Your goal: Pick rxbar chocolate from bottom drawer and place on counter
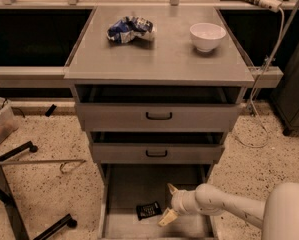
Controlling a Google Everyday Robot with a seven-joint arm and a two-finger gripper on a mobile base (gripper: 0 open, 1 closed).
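Gripper point(168, 204) sits inside the bottom drawer point(134, 186), jaws spread apart and released. You find the rxbar chocolate point(149, 210) flat on the drawer floor, just beside the jaws.

Single camera view, set high in front of the counter point(159, 59), facing it and pitched steeply down, so the counter top, the two handled drawers point(159, 117) under it and the bottom drawer point(137, 188) pulled out beneath them all show. Standoff is moderate: the whole counter is in frame, with floor point(44, 186) to either side. The gripper point(169, 204) sits below the counter's front edge, over the bottom drawer, fingers spread.
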